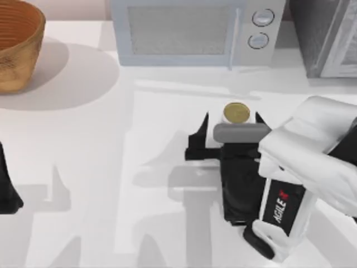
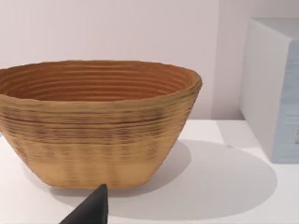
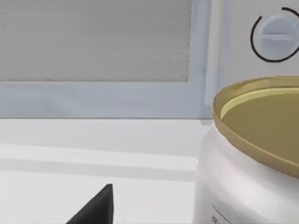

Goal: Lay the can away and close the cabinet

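The can (image 1: 236,113) is bracketed, apparently untouched, by the right gripper (image 1: 231,124), spread wide for grasping.

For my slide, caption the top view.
Right gripper, jaws open around the can, before the closed microwave.
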Controlling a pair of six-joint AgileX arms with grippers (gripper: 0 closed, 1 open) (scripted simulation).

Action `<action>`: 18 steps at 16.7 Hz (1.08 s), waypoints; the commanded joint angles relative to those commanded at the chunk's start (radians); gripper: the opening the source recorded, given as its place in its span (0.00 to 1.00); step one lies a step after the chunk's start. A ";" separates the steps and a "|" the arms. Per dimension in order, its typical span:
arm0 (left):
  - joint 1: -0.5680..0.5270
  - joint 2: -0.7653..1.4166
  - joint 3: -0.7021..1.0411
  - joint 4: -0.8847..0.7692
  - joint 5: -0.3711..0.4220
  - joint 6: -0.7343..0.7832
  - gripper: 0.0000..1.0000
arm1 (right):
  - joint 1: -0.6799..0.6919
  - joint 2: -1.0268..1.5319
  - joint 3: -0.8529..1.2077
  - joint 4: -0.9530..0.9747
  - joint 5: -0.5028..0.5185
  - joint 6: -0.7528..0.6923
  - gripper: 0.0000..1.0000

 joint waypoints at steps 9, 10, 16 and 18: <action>0.000 0.000 0.000 0.000 0.000 0.000 1.00 | 0.000 0.000 0.000 0.000 0.000 0.000 0.17; 0.000 0.000 0.000 0.000 0.000 0.000 1.00 | 0.000 0.000 0.000 0.000 0.000 0.000 0.10; 0.000 0.000 0.000 0.000 0.000 0.000 1.00 | 0.000 0.000 0.000 0.000 0.000 0.000 0.00; 0.000 0.000 0.000 0.000 0.000 0.000 1.00 | 0.000 0.000 0.000 0.000 0.000 0.000 0.00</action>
